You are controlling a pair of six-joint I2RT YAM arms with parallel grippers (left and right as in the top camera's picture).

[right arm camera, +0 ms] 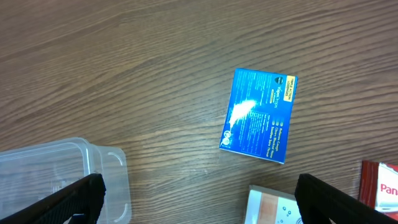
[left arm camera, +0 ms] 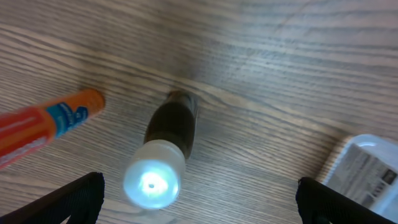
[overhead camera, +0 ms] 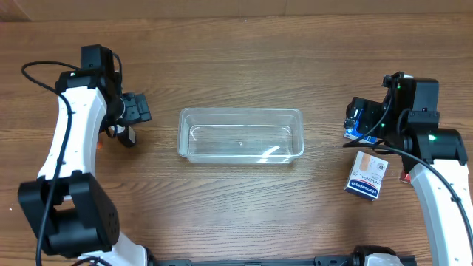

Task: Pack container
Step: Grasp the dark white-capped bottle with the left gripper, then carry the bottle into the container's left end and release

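The clear container [overhead camera: 241,135] sits on the wooden table [overhead camera: 236,59] at the middle, long side running left to right, between the two arms. The left gripper [overhead camera: 135,108] hovers near the container's left end. In its wrist view the fingers [left arm camera: 81,199] stand wide apart at the lower corners of the frame, with nothing between them. Below it is a dark bottle [left arm camera: 168,149], its white cap toward the camera. An orange tube [left arm camera: 46,121] lies just to the bottle's left, apart from it, and a corner of the container shows at the right edge. The right gripper [overhead camera: 362,122] hangs off the container's right end, over a blue box [right arm camera: 260,116] that lies flat on the table with its printed face up. Its fingers [right arm camera: 339,199] are likewise spread wide and hold nothing. A white box [overhead camera: 367,174] with an orange patch lies near the blue one, on the side toward the arm's base. A red pack [right arm camera: 380,186] shows partly at the frame edge beside it.
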